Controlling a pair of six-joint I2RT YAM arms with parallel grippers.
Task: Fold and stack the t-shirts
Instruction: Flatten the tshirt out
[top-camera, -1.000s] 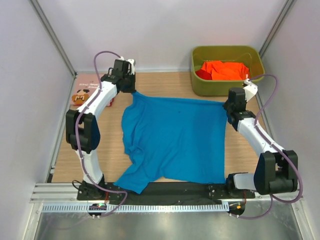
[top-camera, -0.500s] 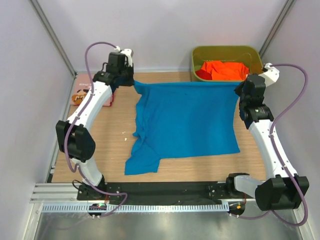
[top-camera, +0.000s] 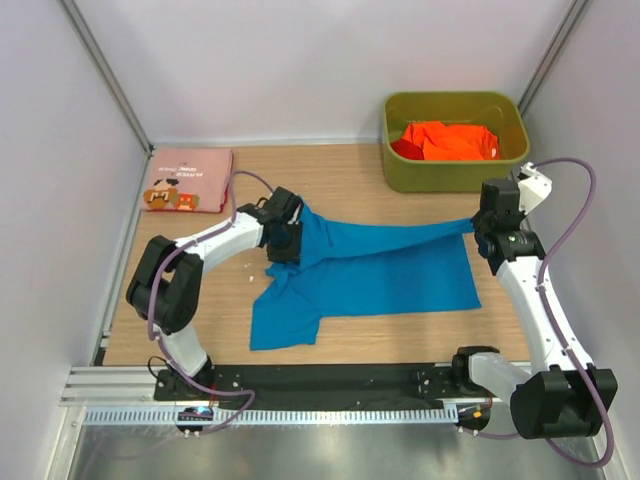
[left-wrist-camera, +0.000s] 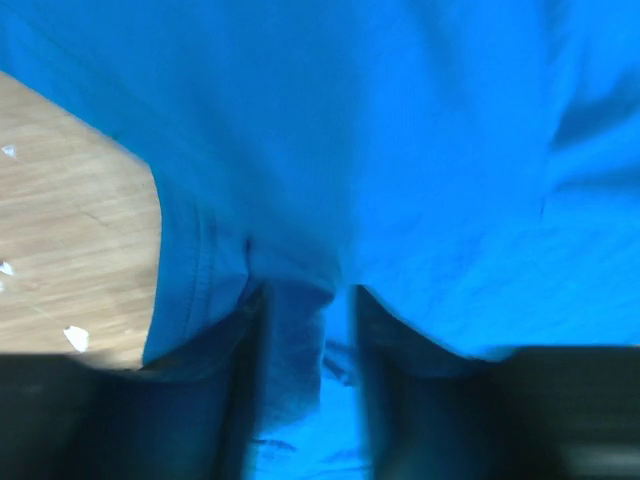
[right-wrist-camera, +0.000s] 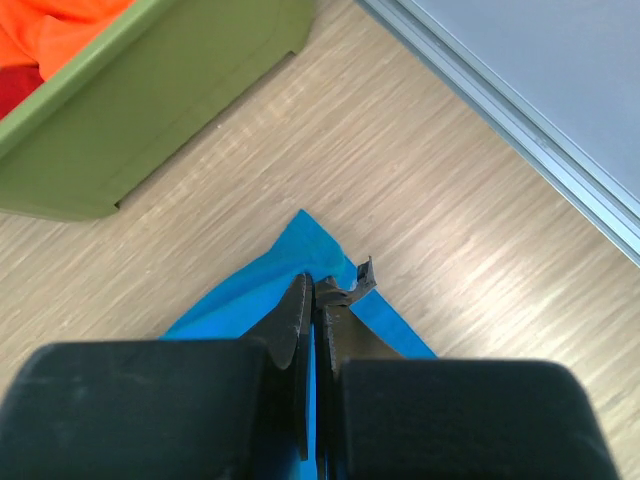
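A bright blue t-shirt (top-camera: 380, 270) lies on the table, its far edge bunched toward the middle. My left gripper (top-camera: 284, 236) rests low on the shirt's left side. In the left wrist view its jaws (left-wrist-camera: 305, 300) stand apart, with blue cloth (left-wrist-camera: 400, 150) draped over and between them. At the shirt's far right corner my right gripper (top-camera: 480, 222) is shut on the cloth and holds it off the table. The right wrist view shows that corner (right-wrist-camera: 260, 285) pinched in the shut jaws (right-wrist-camera: 318, 290). A folded pink t-shirt (top-camera: 187, 180) lies at the back left.
An olive-green bin (top-camera: 400, 172) at the back right holds an orange shirt (top-camera: 450, 138) and a red one (top-camera: 405, 148). In the right wrist view the bin (right-wrist-camera: 150, 130) stands just beyond the right gripper. A metal rail (right-wrist-camera: 520, 140) edges the table on the right.
The left gripper swung from the back left corner down toward the middle, carrying the shirt's far edge forward, and its jaws parted. The right gripper came nearer and higher, still gripping its corner.
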